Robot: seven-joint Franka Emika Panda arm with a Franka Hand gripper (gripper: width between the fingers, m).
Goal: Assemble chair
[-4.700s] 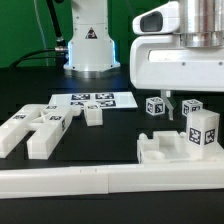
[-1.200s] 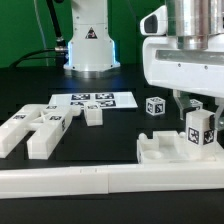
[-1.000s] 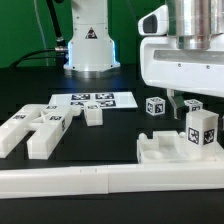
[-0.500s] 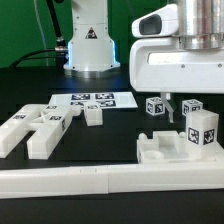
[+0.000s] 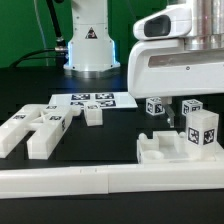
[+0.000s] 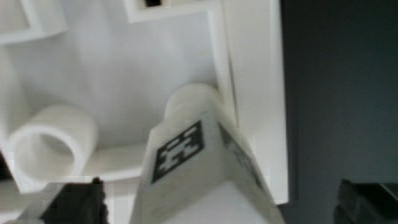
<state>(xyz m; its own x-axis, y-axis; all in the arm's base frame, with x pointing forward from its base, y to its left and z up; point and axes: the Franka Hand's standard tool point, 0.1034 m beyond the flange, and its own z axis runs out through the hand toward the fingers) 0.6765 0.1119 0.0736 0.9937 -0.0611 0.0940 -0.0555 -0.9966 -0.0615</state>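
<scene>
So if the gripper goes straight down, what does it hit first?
Likely the tagged white part, which sits centred under the open gripper in the wrist view; how far below is unclear.

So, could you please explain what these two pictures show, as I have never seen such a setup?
This is a robot arm building a chair from loose white parts. One picture comes from a camera standing off the arm; the other from a camera on its wrist, looking past the claw. On the black table lie flat parts, small tagged cubes, a larger tagged piece and the flat marker board. The claw looks open and holds nothing.
</scene>
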